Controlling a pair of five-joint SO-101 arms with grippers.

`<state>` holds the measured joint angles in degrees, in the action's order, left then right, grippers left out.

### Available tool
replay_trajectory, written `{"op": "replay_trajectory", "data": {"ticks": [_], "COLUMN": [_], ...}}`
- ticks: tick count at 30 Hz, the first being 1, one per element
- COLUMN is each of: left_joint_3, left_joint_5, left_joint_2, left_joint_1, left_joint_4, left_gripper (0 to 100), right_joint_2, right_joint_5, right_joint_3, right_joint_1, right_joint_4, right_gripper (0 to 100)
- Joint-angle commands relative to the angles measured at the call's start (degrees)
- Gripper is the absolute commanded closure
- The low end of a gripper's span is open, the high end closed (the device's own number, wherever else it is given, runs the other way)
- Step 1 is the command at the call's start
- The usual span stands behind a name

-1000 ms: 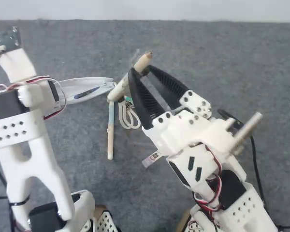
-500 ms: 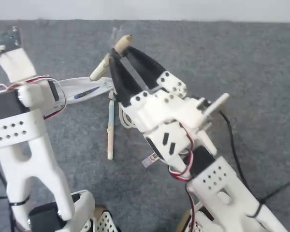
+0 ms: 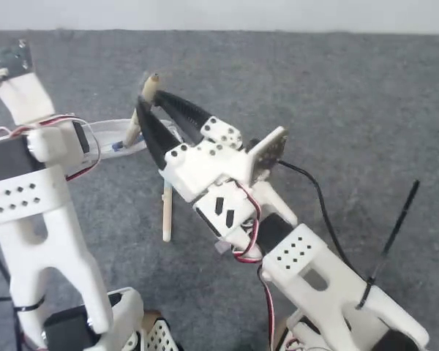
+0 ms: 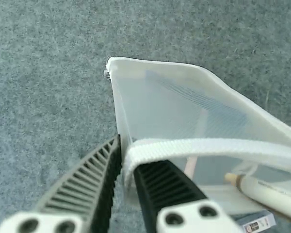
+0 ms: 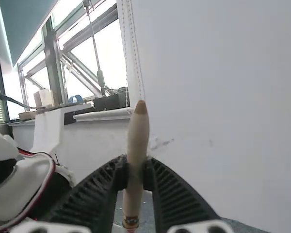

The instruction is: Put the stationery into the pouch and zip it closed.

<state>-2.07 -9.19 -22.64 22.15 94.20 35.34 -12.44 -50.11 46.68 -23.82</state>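
A translucent white pouch [image 4: 184, 107] hangs open above the grey carpet, and my left gripper [image 4: 128, 160] is shut on its white zip rim. In the high view the pouch [image 3: 113, 133] sticks out to the right of the left arm [image 3: 36, 183]. My right gripper [image 3: 149, 107] is shut on a beige pen [image 3: 151, 84], held steeply with its tip up. The pen's lower end [image 4: 254, 188] reaches the pouch's mouth. From the right wrist, the pen [image 5: 136, 136] stands upright between the black fingers. A second, pale pencil [image 3: 167, 210] lies on the carpet below the pouch.
The right arm's white body [image 3: 227, 197] slants across the middle of the carpet, with a black cable [image 3: 322, 212] trailing beside it. A small labelled item [image 4: 254, 224] lies on the carpet near the pouch's mouth. Open carpet [image 3: 366, 95] stretches to the far right.
My right gripper has swung left with the beige pen, from right of the pouch to over its mouth. The left arm and pouch have kept still.
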Motion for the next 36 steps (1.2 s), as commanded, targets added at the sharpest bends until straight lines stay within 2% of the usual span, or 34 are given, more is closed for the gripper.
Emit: {"op": "replay_trajectory", "data": {"ticks": [1,20,25,32,36], "left_joint_3": [0.22,0.22,0.22,-0.48,-2.24], "left_joint_5": [-0.79,-0.79,-0.79,-0.79,-0.79], "left_joint_2": [-2.29,-2.29,-2.29,-2.37,-2.64], "left_joint_1": [-0.26,-0.26,-0.26,-0.26,-0.26], "left_joint_4": [-1.93,-1.93,-1.93,-2.46,-4.13], "left_gripper": [99,99,99,99,99], "right_joint_2": [-0.66,-9.63,-9.54,-9.63,-9.54], "right_joint_5": [0.88,1.41,10.11,10.46,10.46], "right_joint_3": [0.53,-0.44,-2.9,-3.6,-3.25], "right_joint_1": [0.13,1.45,5.93,6.81,6.81], "right_joint_4": [-1.27,-0.66,-0.66,0.4,2.95], "right_gripper": [99.2,99.0,98.7,85.2,86.1]}}
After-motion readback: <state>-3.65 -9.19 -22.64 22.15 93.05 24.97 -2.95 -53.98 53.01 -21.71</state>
